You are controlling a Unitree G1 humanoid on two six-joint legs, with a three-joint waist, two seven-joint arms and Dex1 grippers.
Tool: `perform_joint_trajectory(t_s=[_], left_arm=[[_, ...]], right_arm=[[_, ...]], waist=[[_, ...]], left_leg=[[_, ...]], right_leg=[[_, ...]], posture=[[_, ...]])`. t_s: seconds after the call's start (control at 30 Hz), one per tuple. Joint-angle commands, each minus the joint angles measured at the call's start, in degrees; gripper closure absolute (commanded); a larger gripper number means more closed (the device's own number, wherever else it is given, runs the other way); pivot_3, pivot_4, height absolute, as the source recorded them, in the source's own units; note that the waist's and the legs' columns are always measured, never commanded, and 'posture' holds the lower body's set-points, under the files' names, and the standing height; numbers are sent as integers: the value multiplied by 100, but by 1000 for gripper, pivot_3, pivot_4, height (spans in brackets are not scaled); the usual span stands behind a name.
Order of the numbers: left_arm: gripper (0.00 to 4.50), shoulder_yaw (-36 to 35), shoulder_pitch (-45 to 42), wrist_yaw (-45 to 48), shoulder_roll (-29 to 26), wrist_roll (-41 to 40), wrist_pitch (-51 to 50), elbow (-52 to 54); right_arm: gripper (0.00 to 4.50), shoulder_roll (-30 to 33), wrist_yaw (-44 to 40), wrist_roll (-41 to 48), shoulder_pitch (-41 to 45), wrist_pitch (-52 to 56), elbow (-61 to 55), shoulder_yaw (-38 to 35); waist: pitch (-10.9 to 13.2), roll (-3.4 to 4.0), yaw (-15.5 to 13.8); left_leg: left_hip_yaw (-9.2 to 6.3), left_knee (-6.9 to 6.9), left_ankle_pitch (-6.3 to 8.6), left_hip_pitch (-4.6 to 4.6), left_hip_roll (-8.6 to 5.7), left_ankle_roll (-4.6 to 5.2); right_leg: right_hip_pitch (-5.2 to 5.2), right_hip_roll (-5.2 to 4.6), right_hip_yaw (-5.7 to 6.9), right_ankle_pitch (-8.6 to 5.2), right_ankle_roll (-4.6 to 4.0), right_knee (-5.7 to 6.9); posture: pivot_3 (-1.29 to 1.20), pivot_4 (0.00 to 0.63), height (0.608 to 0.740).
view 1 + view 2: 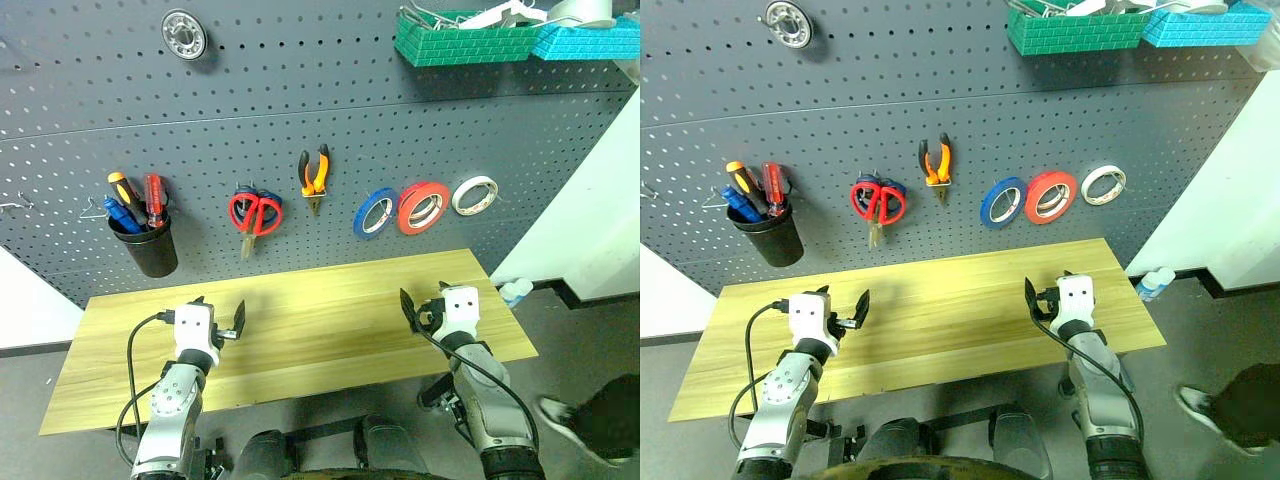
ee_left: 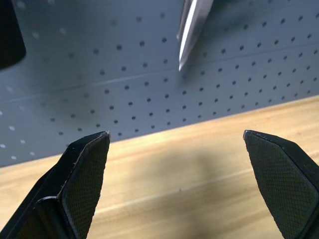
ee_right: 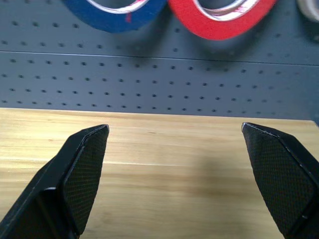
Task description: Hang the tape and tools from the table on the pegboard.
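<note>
Tape [image 1: 423, 207] hangs on pegboard [image 1: 300, 90], grippers empty.

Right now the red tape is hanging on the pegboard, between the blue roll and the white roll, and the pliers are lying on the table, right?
Not quite. The pliers hang on the pegboard, above the table; the left eye view shows this. The red tape does hang between the blue roll and white roll.
</note>
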State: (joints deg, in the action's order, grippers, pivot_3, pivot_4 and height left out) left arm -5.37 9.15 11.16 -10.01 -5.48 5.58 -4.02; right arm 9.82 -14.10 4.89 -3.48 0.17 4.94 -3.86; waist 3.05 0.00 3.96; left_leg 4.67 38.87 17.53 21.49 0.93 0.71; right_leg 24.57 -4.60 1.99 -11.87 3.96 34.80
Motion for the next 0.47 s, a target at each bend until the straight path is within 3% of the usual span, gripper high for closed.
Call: perform_joint_trajectory(t_s=[0.03, 0.47], left_arm=[[21, -59, -62, -46, -19, 29, 113, 146], [21, -105, 417, 89, -86, -130, -145, 803]], right_arm=[[0, -32, -99, 85, 140, -157, -51, 41], [0, 111, -473, 347, -234, 126, -446, 34]], waist=[[0, 0, 1], [0, 0, 1]], left_leg=[[-1, 0, 0, -2, 1, 0], [-2, -3, 2, 0, 4, 1]], right_leg=[[-1, -2, 0, 0, 1, 0], [2, -1, 0, -1, 0, -1]], posture=[[-86, 0, 740], [-81, 0, 740]])
